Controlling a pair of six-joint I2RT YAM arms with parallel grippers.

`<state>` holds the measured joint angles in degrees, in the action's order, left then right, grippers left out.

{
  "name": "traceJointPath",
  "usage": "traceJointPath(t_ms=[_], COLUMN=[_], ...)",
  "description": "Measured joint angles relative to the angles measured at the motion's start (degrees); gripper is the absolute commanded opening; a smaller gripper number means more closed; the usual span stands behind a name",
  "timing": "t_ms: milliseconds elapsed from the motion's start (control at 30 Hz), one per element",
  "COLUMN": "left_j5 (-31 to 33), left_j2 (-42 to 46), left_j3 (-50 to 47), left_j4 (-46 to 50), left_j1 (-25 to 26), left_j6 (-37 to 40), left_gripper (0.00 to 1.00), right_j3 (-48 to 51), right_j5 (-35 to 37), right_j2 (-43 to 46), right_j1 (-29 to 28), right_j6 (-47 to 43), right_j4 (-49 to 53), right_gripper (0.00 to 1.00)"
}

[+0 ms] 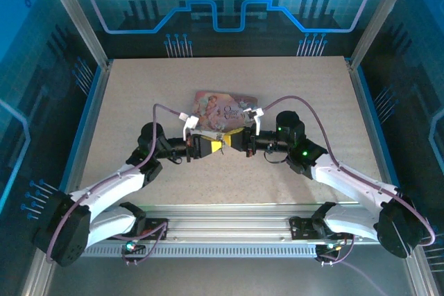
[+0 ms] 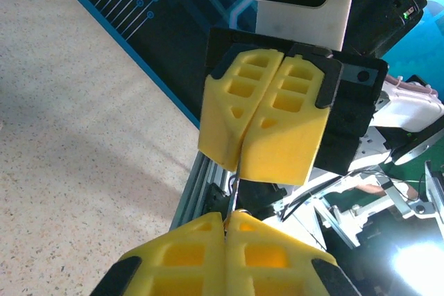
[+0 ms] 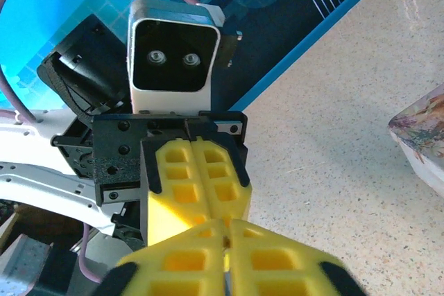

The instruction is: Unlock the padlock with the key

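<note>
At the left gripper [image 2: 226, 221]: clenched, yellow fingers [image 2: 180, 254] pressed flat one against the other, only a hairline seam between them. Impossible to tell about anything pinched inside that seam.

Directly at 12 o'clock from it in the left wrist view, tip facing tip and very close, the right gripper [image 3: 226, 230]. Clenched in the same way, yellow pads closed along the whole length.

In the small gap between the two pairs of tips, a thin grey sliver [image 2: 238, 188], running from the right tips at 12 o'clock down to the left tips at 6 o'clock. Too small to call key or padlock with certainty. In the right wrist view, a tiny dark speck at the top of the own seam, too blurred to name.

Seen from above, both grippers nose to nose near the middle of the speckled beige table [image 1: 139, 102]. Left arm [image 1: 111, 185] reaching in from 8 o'clock, right arm [image 1: 354, 181] from 4 o'clock.

Just beyond the meeting point, at 12 o'clock, a pink illustrated tin [image 1: 225, 105] lying flat on the table, near the grippers, its near edge hidden behind them. Same tin at the 3 o'clock edge of the right wrist view.

Around the table, blue walls [image 1: 222, 5] with a printed circuit pattern at 9, 12 and 3 o'clock. At 6 o'clock, a metal rail [image 1: 222, 230] carrying both arm bases.
</note>
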<state>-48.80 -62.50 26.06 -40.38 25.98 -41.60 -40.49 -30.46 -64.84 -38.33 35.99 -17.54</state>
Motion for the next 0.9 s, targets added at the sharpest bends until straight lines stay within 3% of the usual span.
traceJointPath(t_ms=[67,167,367,500,667,900], left_j5=[0.92,3.13,11.52,20.85,32.06,37.29], left_j2=[1.62,5.51,16.76,23.93,28.85,31.12], left_j3=[-0.11,-0.76,-0.98,-0.94,-0.94,-0.94], left_j4=[1.14,5.40,23.26,36.39,49.81,57.77], left_j1=[-0.26,-0.85,-0.98,-0.96,-1.03,-1.03], left_j6=[0.79,3.43,12.28,17.16,19.52,19.67], left_gripper=[0.00,0.00,0.00,0.00,0.00,0.00], right_j3=[0.07,-0.02,-1.84,-5.03,-11.80,-23.08], right_j5=[0.94,3.63,13.81,27.71,46.42,61.37], right_j2=[0.02,0.57,1.09,-1.53,-13.62,-34.69], right_j1=[0.00,-0.13,-0.87,-7.93,-19.21,-23.47], right_j6=[0.20,0.35,0.74,1.46,7.45,15.78], right_j4=[0.59,3.52,14.21,22.43,30.49,36.92], right_gripper=[0.52,0.63,0.65,0.64,0.63,0.62])
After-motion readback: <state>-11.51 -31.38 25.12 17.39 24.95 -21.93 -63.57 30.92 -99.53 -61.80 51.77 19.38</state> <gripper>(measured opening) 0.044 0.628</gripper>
